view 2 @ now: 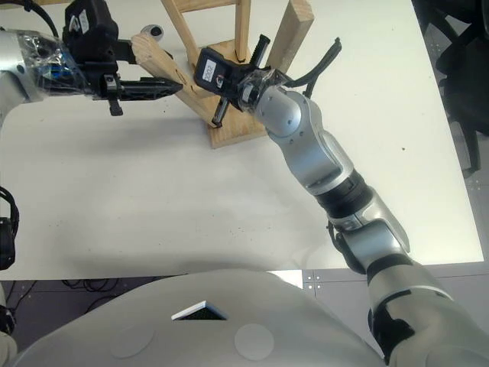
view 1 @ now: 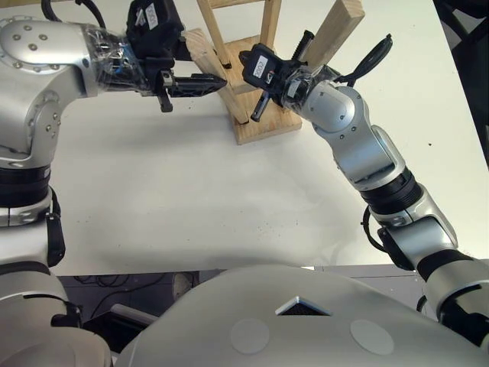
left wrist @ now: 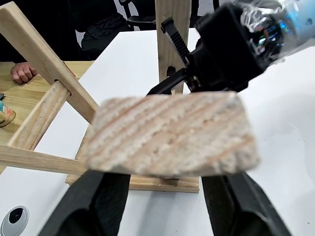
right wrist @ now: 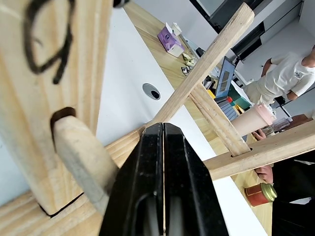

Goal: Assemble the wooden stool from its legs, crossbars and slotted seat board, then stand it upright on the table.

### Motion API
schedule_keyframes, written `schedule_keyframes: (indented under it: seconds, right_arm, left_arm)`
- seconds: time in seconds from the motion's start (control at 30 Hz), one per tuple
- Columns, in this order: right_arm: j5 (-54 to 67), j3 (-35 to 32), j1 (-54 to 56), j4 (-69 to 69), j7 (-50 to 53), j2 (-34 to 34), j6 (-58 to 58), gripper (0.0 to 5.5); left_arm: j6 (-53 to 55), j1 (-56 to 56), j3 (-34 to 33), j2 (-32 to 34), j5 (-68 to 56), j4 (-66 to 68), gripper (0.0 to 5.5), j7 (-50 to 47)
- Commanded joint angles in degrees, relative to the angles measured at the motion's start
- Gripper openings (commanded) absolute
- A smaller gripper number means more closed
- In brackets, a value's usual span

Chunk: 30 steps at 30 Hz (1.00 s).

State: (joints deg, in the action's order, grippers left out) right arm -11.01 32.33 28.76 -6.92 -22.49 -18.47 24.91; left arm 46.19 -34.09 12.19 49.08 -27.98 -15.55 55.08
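Observation:
The stool lies upside down with its seat board (view 1: 269,128) flat on the white table (view 1: 191,191) and its legs pointing up. My left gripper (view 1: 216,81) is shut on the slanted near-left leg (view 1: 205,47), whose cut end (left wrist: 172,135) sits between the fingers (left wrist: 93,206). Other legs (view 1: 269,19) (view 1: 338,29) rise behind, joined by crossbars (left wrist: 42,115). My right gripper (view 1: 257,113) hangs shut with nothing in it, just above the seat board beside a leg's slot (right wrist: 61,115) holding a crossbar end (right wrist: 78,152).
A round cable hole (view 2: 154,32) sits in the table to the left of the stool. The table's right edge (view 1: 462,84) runs past my right arm. A wooden desk (right wrist: 197,64) with small items stands beyond. Bare tabletop lies in front of the stool.

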Motion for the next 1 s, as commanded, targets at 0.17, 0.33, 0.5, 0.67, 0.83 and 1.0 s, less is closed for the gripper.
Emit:
schedule_keyframes:
  seconds: [0.17,0.33,0.5,0.67,0.83,1.0]
  right_arm:
    - [1.36,1.39,-5.60,7.01,-4.55,2.25,4.05,0.00]
    - [0.68,0.67,-5.34,9.74,-5.09,3.09,3.12,0.00]
    - [10.71,-11.36,-2.07,7.87,-4.19,8.64,6.44,0.00]
    - [33.39,-32.06,5.22,1.87,-6.63,13.80,19.66,0.00]
    - [55.74,-48.34,15.09,-2.93,-4.90,14.33,26.81,0.00]
    - [66.59,-59.36,23.63,3.83,0.56,11.08,22.96,0.00]
  left_arm:
    - [5.56,-4.92,11.25,-7.21,5.00,2.44,2.01,-0.37]
    - [3.52,-5.14,17.52,-7.71,10.55,4.47,2.01,0.16]
    - [-1.72,-0.99,14.25,-8.12,9.73,5.68,2.01,-0.60]
    - [-2.11,2.55,-1.73,-13.32,-0.18,4.27,2.01,-4.63]
    - [-3.03,4.66,-9.66,-15.05,-4.34,0.70,2.01,-6.75]
    - [-2.91,6.47,-13.71,-15.48,-6.43,-0.44,2.01,-7.39]
